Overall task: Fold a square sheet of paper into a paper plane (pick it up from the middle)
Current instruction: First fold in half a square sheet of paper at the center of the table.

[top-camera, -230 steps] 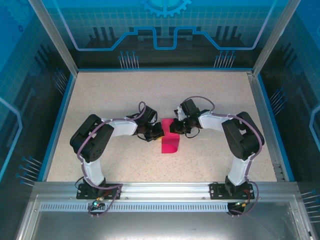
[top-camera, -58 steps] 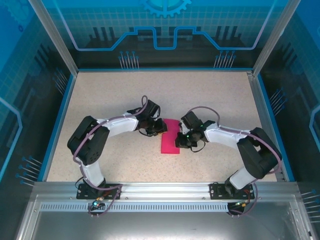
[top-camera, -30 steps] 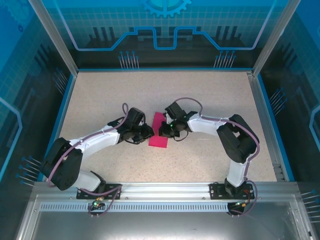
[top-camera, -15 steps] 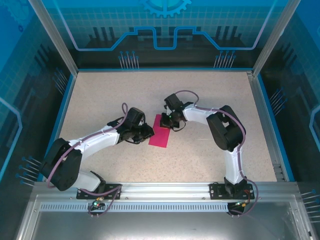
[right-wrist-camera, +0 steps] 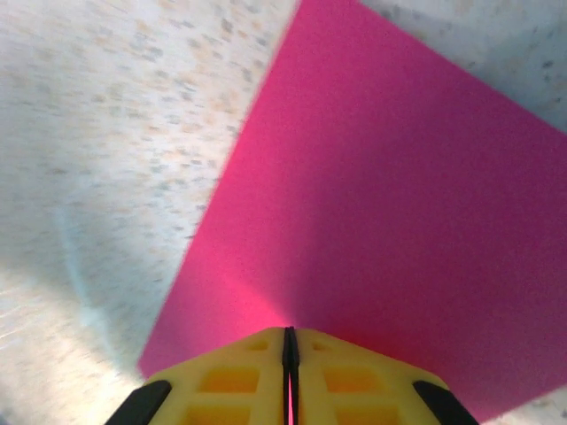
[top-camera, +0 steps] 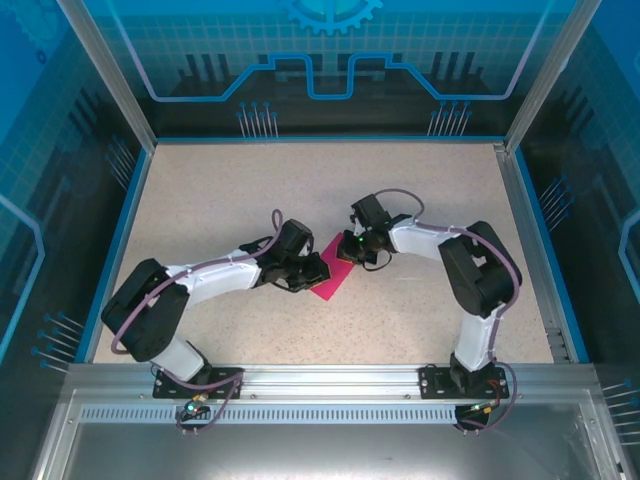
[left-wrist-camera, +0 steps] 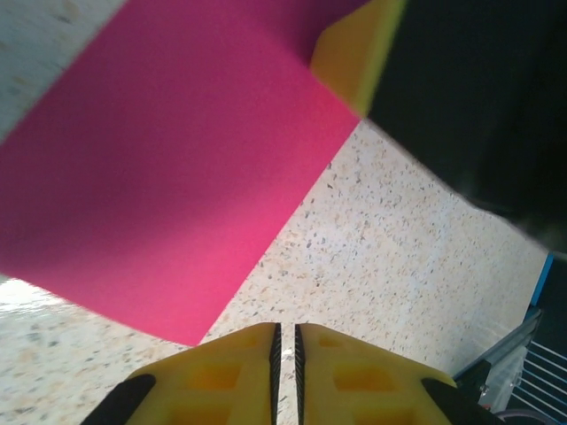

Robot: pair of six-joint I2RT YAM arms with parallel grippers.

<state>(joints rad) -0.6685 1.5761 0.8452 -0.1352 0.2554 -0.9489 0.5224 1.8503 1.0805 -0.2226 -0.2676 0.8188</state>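
We see the square sheet of paper (top-camera: 333,274) (left-wrist-camera: 168,177) (right-wrist-camera: 390,230) folded to a plain magenta-pink oblong with a smooth upper face. It lies near the middle of the speckled worktop (top-camera: 250,190), turned askew, one corner pointing toward the near edge.

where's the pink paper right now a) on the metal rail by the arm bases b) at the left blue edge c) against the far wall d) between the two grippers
d: the pink paper sits with the left gripper on its left side and the right gripper on its right
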